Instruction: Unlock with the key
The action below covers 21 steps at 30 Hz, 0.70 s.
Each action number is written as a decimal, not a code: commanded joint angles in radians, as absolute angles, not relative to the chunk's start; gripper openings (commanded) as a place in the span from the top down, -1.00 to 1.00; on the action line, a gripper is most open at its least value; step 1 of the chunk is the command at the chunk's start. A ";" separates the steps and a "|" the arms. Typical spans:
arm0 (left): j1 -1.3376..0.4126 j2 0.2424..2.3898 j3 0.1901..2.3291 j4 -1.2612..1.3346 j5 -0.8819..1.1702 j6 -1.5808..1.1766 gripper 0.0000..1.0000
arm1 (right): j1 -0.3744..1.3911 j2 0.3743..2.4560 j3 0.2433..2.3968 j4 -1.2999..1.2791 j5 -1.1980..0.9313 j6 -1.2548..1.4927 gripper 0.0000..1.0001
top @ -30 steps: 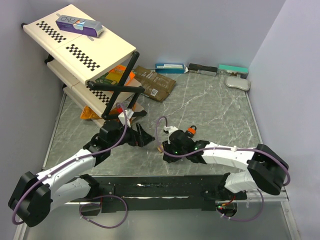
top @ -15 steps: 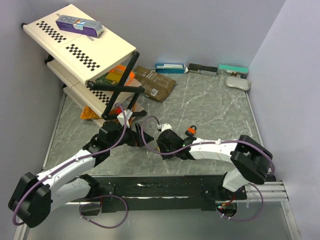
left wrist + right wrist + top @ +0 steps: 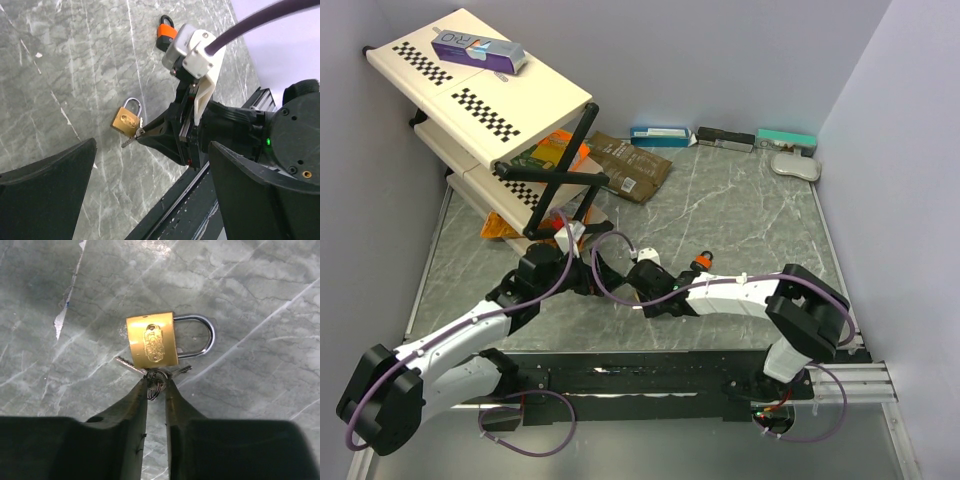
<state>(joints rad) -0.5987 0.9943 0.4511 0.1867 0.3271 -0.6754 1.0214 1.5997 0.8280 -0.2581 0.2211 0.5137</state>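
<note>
A brass padlock (image 3: 151,344) lies flat on the grey marble table, shackle pointing right; it also shows in the left wrist view (image 3: 126,120). Two silver keys (image 3: 131,366) on a small ring (image 3: 156,381) lie against its lower edge. My right gripper (image 3: 156,382) is shut on the keys at the ring, its fingertips pinching from both sides. From the left wrist, the right gripper (image 3: 141,133) reaches the lock's corner. My left gripper (image 3: 152,145) hovers wide open, just left of the right one, holding nothing. In the top view the right gripper (image 3: 640,287) covers the lock.
A second, orange-bodied padlock (image 3: 166,35) stands behind the right arm (image 3: 701,263). A tilted white rack (image 3: 480,95) with packets under it fills the back left. Flat boxes (image 3: 660,135) line the back wall. A black rail (image 3: 640,370) runs along the near edge.
My right gripper dipped a little at the brass padlock and narrowed its jaws onto the keys. The left arm stayed where it was, still open.
</note>
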 commanded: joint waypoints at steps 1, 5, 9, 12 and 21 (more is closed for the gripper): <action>-0.595 0.992 0.442 0.224 0.345 -0.680 -0.98 | 1.020 1.638 0.854 -0.270 0.204 0.541 0.69; -0.595 0.999 0.419 0.262 0.374 -0.678 -0.97 | 1.012 1.631 0.848 -0.264 0.183 0.560 1.00; -0.595 1.006 0.399 0.301 0.402 -0.680 -0.97 | 0.988 1.582 0.805 -0.216 0.134 0.566 1.00; -0.595 1.023 0.388 0.343 0.434 -0.692 -0.96 | 0.954 1.514 0.747 -0.141 0.055 0.575 1.00; -0.597 1.072 0.373 0.410 0.475 -0.696 -0.95 | 0.902 1.402 0.631 -0.005 -0.067 0.589 1.00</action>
<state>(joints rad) -0.5987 1.0607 0.3794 0.3229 0.4320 -0.6857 0.9192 1.4670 0.6556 -0.0963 0.0044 0.5690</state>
